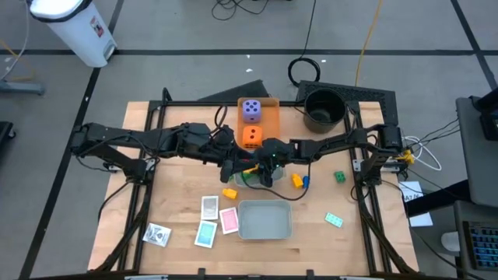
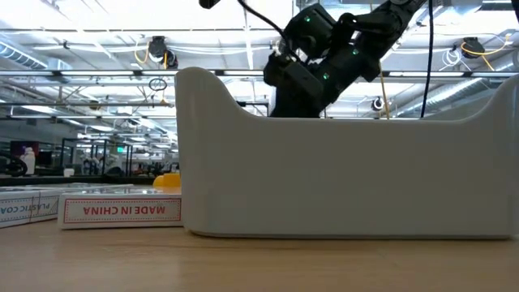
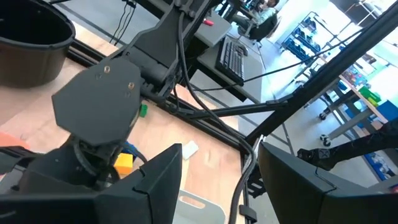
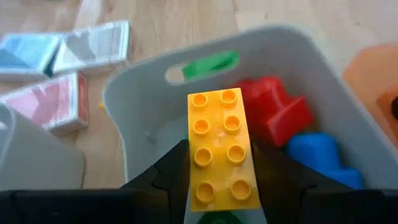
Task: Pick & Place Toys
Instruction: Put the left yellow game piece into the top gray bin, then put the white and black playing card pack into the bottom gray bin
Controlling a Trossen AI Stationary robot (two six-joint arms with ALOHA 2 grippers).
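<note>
The right tool [image 4: 219, 186] gripped a yellow brick [image 4: 221, 149] over a grey tray [image 4: 311, 68]; red [image 4: 273, 109] and blue [image 4: 320, 155] bricks lay below. The left tool [image 3: 217, 180], beside it, stood open, empty.

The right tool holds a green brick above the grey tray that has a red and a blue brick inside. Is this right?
Only the colour is wrong. The right wrist view shows the right tool holding a yellow brick above the grey tray, with the red brick and blue brick inside.
</note>
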